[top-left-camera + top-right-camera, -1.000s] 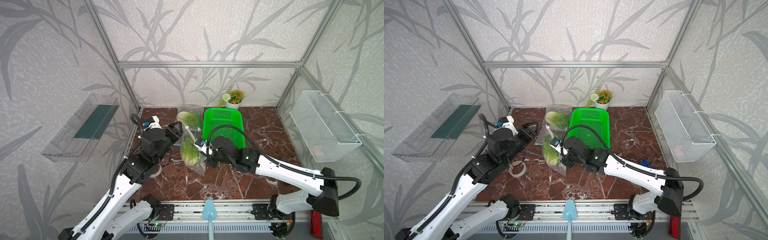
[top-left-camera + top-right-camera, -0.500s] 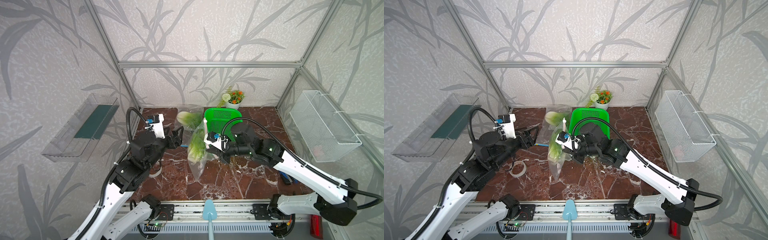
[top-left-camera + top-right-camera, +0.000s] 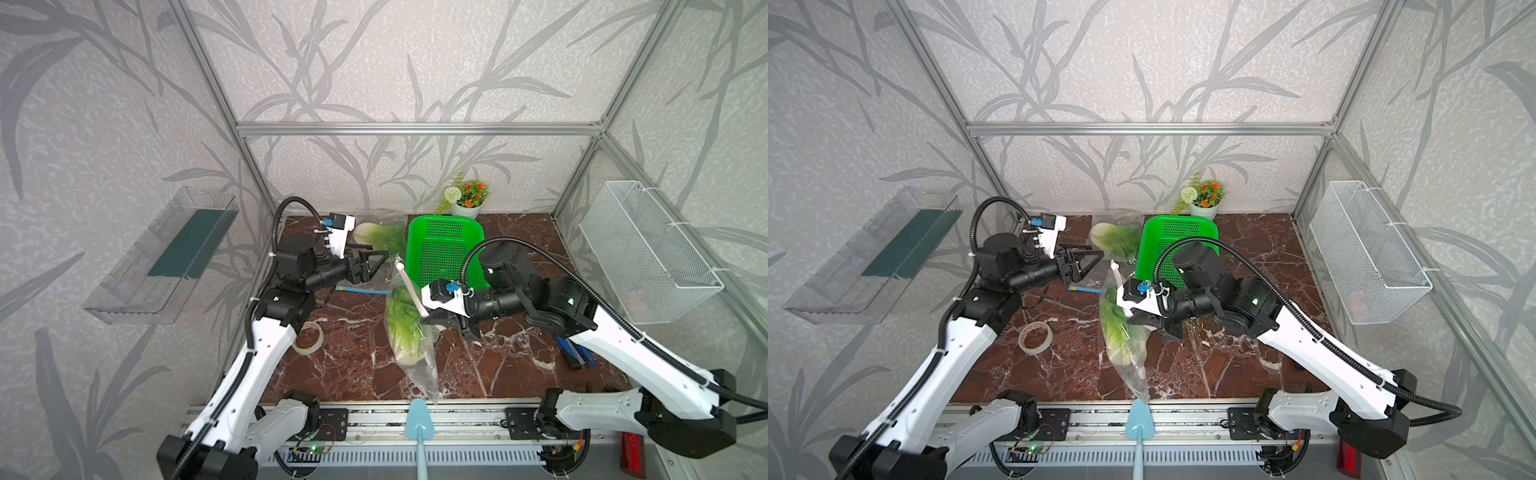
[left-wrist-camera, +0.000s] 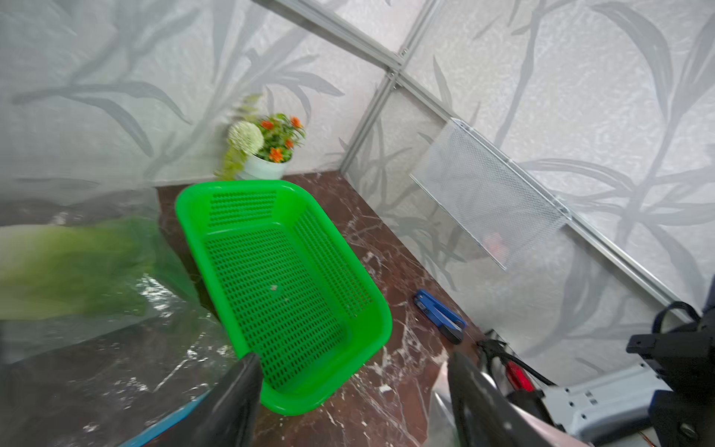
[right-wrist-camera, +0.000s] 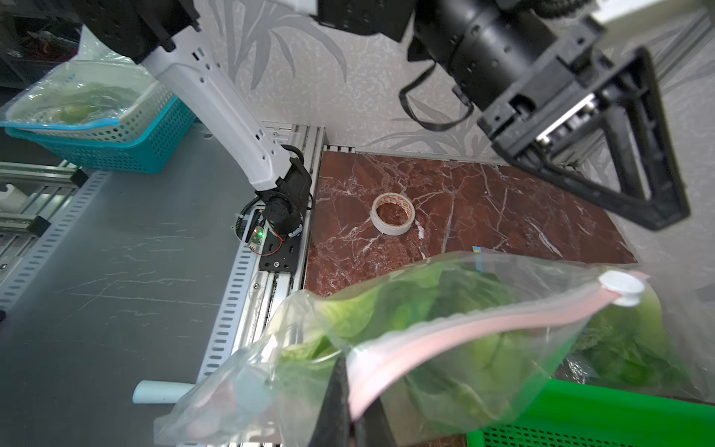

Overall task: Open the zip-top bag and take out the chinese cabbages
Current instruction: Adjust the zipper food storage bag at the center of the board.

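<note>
The right gripper (image 3: 432, 321), jaws clamped on the zip strip (image 5: 464, 333), has hoisted the zip-top bag (image 3: 426, 370) clear; 1 chinese cabbage (image 3: 405, 328) hangs inside; the left gripper (image 3: 376, 261), now wide and empty, nears the slider (image 3: 400, 262), likely to unzip.

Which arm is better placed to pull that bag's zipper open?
Left, probably: the left hand is open and close to the white slider, while the right hand is shut on the zip-top bag, holding it up.
</note>
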`<state>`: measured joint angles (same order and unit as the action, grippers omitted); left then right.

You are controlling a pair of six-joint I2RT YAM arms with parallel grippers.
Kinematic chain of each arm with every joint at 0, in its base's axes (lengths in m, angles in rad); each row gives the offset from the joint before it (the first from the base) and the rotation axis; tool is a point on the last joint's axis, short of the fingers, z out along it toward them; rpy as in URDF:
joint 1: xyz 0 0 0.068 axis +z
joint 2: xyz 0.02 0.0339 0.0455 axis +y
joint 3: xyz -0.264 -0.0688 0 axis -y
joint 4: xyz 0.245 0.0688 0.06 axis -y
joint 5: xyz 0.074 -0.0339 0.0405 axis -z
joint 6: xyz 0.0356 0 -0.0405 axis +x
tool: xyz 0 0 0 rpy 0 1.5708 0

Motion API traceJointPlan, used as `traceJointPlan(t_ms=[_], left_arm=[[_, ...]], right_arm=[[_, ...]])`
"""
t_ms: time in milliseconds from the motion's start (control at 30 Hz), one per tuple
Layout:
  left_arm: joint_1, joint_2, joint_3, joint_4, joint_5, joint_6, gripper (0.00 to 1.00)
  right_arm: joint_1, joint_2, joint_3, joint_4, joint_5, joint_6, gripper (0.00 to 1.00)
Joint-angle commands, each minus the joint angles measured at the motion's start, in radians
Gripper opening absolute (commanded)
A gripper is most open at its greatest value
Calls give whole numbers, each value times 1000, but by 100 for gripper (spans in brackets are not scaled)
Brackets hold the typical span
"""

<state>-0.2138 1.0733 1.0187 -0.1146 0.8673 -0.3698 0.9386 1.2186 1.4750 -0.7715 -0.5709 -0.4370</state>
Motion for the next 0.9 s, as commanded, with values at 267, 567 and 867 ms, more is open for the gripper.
traceJointPlan(t_ms=[267,567,867], left_arm=[[-23,38,14,129,431,-14,74],[-73,-17,-29,-9,295,60,74],[-73,35,-117,264,285,-139,73]], right_arm=[[-4,-2,51,-15,-68,-29,0],[-4,2,52,5,-79,-28,0],[-4,-9,45,8,-84,-21,0]])
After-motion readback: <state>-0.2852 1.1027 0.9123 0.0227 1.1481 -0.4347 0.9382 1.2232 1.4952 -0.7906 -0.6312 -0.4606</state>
